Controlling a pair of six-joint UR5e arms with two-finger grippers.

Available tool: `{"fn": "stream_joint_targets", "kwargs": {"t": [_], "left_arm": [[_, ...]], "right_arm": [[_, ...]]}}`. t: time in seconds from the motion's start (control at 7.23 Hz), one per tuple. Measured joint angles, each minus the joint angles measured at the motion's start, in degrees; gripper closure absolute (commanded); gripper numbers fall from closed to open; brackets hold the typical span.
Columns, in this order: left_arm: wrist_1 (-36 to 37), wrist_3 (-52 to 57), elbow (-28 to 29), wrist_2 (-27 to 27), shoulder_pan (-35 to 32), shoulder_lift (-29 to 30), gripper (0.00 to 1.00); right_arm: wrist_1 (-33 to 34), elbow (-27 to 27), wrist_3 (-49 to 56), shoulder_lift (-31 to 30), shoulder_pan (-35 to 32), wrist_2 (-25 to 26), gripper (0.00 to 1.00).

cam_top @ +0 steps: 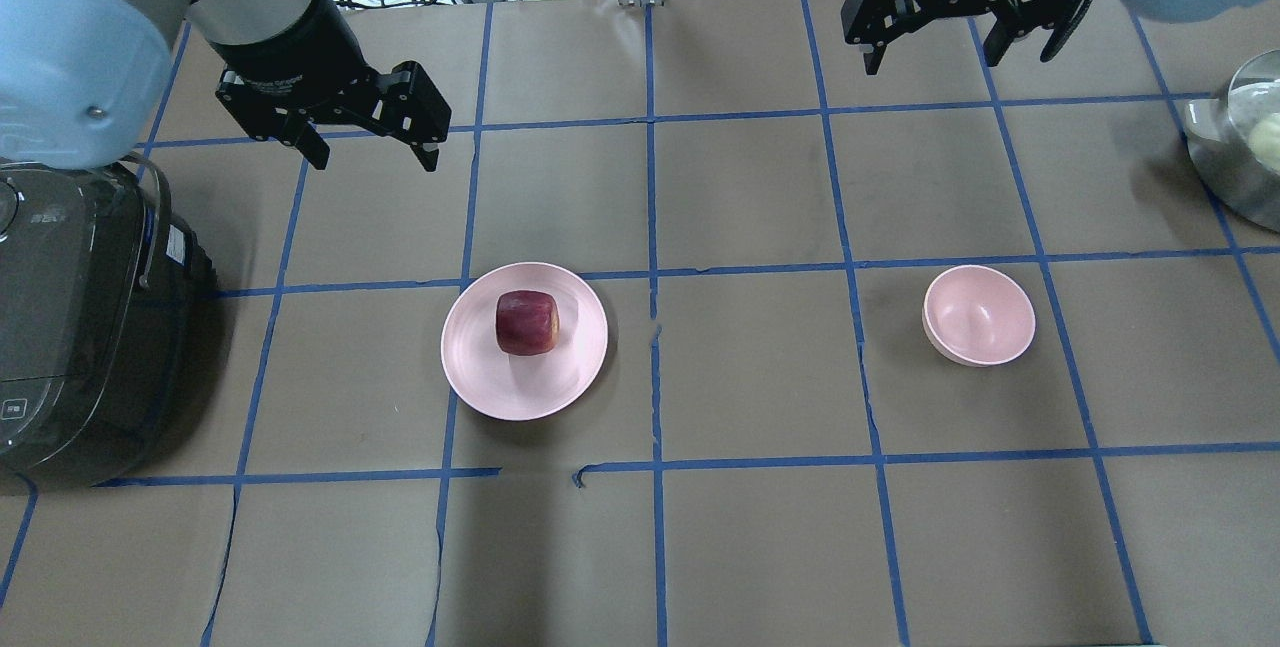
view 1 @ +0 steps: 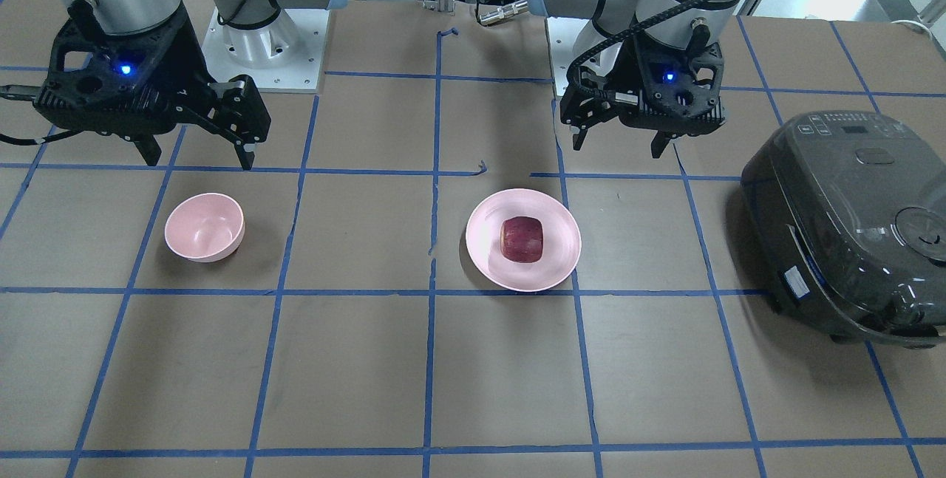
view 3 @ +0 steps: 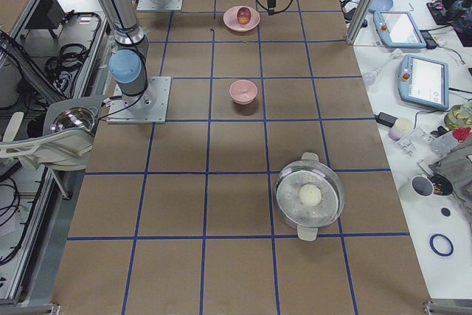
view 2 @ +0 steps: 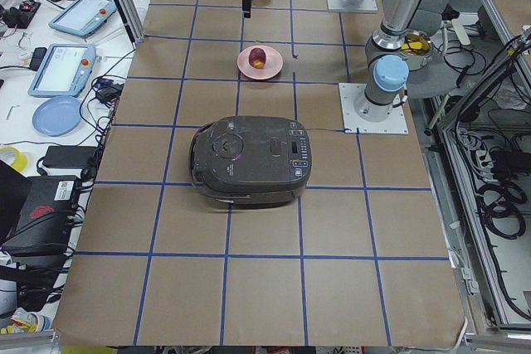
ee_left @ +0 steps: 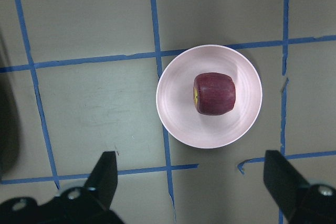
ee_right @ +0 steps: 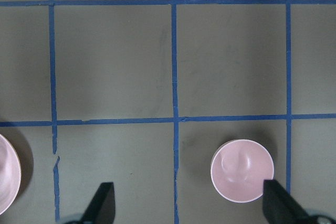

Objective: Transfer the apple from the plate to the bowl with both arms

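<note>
The dark red apple [view 1: 522,239] [cam_top: 526,322] sits on the wide pink plate [view 1: 562,260] [cam_top: 570,372] near the table's middle. The left wrist view looks straight down on the apple [ee_left: 214,94] and the plate [ee_left: 176,114]. My left gripper [cam_top: 375,162] [view 1: 617,149] [ee_left: 191,177] is open and empty, raised above the table, beside the plate towards the robot. The small pink bowl [view 1: 203,227] [cam_top: 978,315] [ee_right: 241,170] stands empty. My right gripper [cam_top: 955,57] [view 1: 199,160] [ee_right: 187,200] is open and empty, raised beside the bowl towards the robot.
A dark rice cooker [view 1: 850,219] [cam_top: 70,327] stands at the table's end on my left, close to the left arm. A steel pot [cam_top: 1245,142] [view 3: 310,197] with a glass lid stands at the end on my right. Blue tape lines grid the brown table.
</note>
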State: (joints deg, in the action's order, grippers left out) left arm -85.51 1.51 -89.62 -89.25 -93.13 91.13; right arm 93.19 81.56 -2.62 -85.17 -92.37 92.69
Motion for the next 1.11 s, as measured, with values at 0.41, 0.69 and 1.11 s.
{"fn": "stream_joint_targets", "kwargs": {"t": [0.41, 0.69, 1.11], "left_arm": [[1.0, 0.2, 0.2, -0.4, 0.1, -0.4, 0.0], [0.9, 0.2, 0.2, -0.4, 0.1, -0.3, 0.0], [0.9, 0.2, 0.3, -0.2, 0.1, -0.2, 0.0]], "right_arm": [[0.0, 0.0, 0.0, 0.0, 0.0, 0.0, 0.0], [0.0, 0.0, 0.0, 0.0, 0.0, 0.0, 0.0], [0.0, 0.0, 0.0, 0.1, 0.0, 0.0, 0.0]]}}
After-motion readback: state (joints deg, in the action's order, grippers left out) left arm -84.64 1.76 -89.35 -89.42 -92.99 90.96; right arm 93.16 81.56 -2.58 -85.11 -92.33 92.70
